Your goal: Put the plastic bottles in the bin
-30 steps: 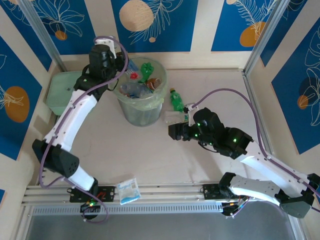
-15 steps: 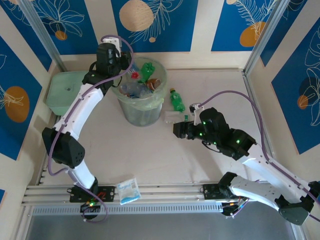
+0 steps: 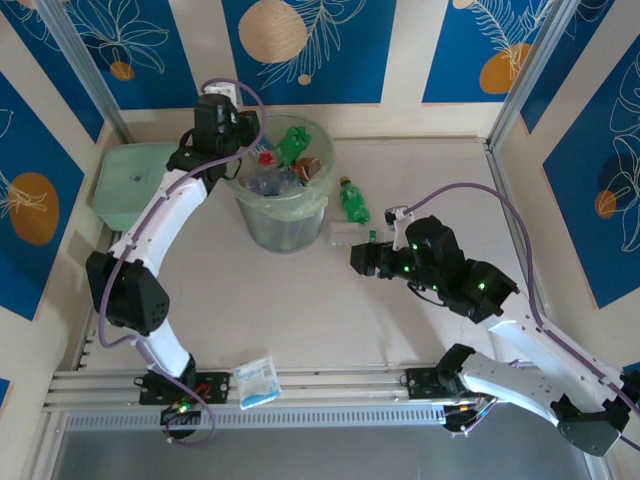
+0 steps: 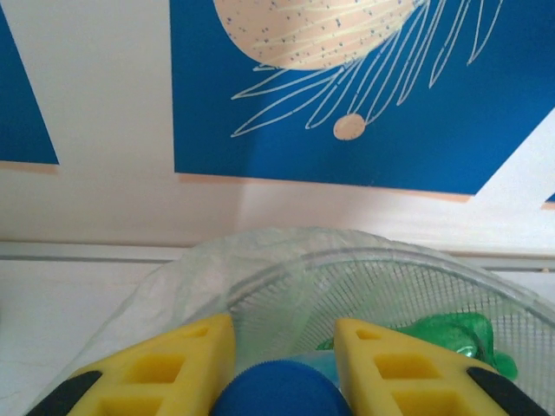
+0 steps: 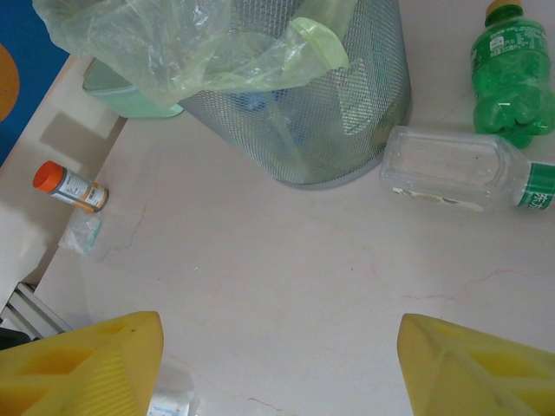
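Blue-and-cream leaf-print walls box in a pale bench point(image 3: 300, 300). At the bin's point(image 4: 390, 269) back-left rim, the left jaws pinch a blue-capped bottle point(image 4: 279, 392), with the mouth just below. Released here, I judge it could strike the rim or the loose liner point(image 5: 173, 43) and tumble outside. The bin is partly filled with bottles point(image 3: 285, 165), which lie below its lip.

Two more lie on the bench just right of the bin: a clear bottle point(image 5: 451, 169) close against its wall and a green bottle point(image 5: 512, 69) beyond. The right jaws hang spread wide over bare bench, short of both. The clear one looks slick and flattened, so it is likely to squirt sideways under a closing pinch. A small orange-capped bottle point(image 5: 71, 188) lies left of the bin near the green box point(image 3: 130, 185) and is easy to overlook.

The bin is round, translucent pale green with a fine grid texture, and a thin crinkled bag is draped over it. The bottles are thin, dented plastic. The pads point(image 4: 173, 364) are yellow with hollow cells.
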Robot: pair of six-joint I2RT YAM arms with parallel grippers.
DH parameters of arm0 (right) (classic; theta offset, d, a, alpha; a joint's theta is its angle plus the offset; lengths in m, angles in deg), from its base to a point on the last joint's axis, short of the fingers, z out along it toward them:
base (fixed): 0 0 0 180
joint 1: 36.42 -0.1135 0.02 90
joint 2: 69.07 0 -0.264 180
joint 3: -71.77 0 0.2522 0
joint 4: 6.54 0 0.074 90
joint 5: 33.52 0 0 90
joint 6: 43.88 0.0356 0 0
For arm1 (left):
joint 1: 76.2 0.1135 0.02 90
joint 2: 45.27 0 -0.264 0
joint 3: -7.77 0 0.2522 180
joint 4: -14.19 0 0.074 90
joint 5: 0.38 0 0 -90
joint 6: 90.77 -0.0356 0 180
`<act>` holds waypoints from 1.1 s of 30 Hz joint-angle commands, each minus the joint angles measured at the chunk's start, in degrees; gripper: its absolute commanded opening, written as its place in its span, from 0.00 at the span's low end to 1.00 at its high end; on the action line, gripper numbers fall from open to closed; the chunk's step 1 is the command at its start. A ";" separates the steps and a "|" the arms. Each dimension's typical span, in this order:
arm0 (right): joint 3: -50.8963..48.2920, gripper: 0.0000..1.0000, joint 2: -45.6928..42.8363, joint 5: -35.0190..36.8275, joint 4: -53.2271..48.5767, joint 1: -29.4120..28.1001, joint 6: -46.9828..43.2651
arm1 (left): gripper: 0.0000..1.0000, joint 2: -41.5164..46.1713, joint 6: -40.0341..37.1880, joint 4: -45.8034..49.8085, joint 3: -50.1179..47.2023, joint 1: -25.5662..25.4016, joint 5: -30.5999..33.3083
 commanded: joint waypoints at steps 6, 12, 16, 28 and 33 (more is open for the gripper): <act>-0.64 0.72 -1.88 -1.46 0.60 0.74 0.57 | 0.54 2.00 2.11 4.83 -4.70 -0.34 -3.15; -0.64 0.72 -2.03 -2.40 1.04 0.72 0.83 | 0.67 4.74 3.02 8.22 1.64 -0.39 -4.45; -0.44 0.72 -1.84 -3.00 1.27 0.64 1.01 | 0.69 6.66 2.90 10.37 5.15 -0.42 -3.57; 0.32 0.72 -1.09 -2.66 1.37 0.48 0.75 | 0.21 7.52 4.07 16.56 8.20 -0.38 -3.16; 1.48 0.72 -0.54 2.15 -1.68 1.56 1.97 | 0.11 9.67 5.77 17.02 4.00 -0.33 -5.56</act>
